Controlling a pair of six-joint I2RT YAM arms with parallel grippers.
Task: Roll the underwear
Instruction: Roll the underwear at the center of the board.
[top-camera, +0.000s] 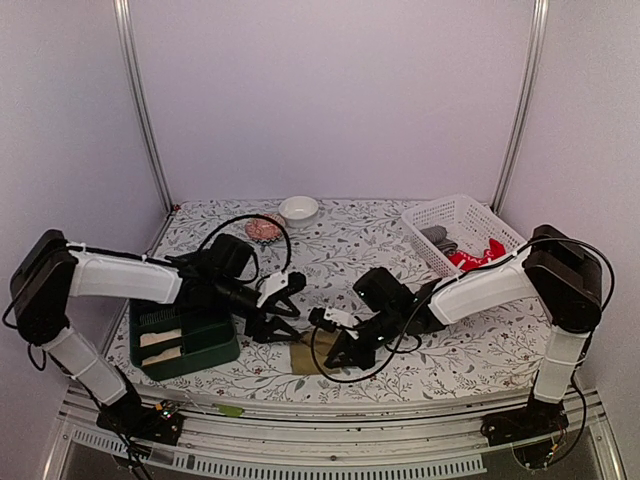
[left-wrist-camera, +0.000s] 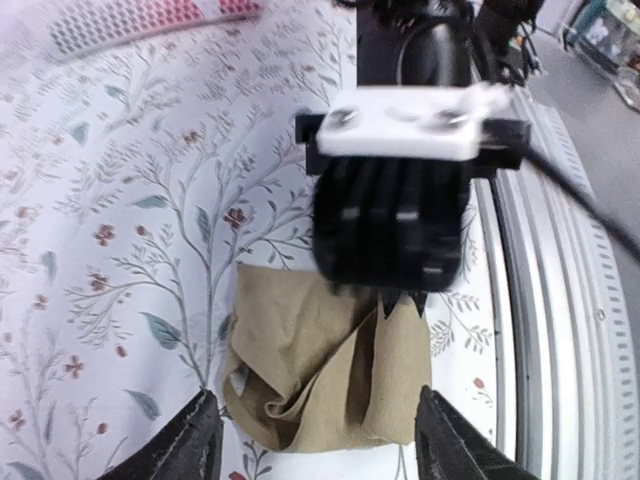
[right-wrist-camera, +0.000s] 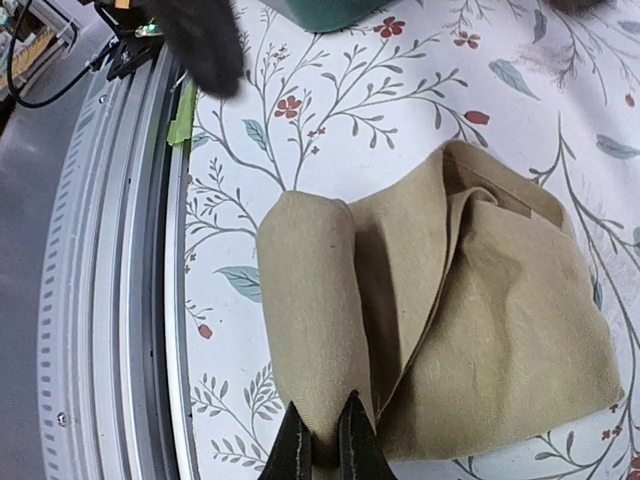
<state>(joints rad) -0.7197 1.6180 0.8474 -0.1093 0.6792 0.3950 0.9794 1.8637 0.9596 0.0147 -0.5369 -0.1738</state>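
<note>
The khaki-tan underwear (right-wrist-camera: 470, 320) lies crumpled and partly folded on the floral counter (left-wrist-camera: 120, 230), close to its near edge and between the two arms. The right fingers (right-wrist-camera: 292, 448) are pressed together on a rolled fold at the garment's edge, pinching the cloth. The left fingers (left-wrist-camera: 190, 445) stand wide apart, one at each side of the garment's end (neither seems to touch it), and hold nothing. At the far right of the counter, a white basket (top-camera: 422, 243) holds red underwear (top-camera: 478, 256) and a grey piece (top-camera: 437, 237). A dark green bin (top-camera: 215, 345) sits beside the left arm with cream pieces (top-camera: 160, 342) inside. A white bowl (top-camera: 298, 208) and a pinkish round thing (top-camera: 265, 228) stand near the far edge, well apart from the khaki garment.
</note>
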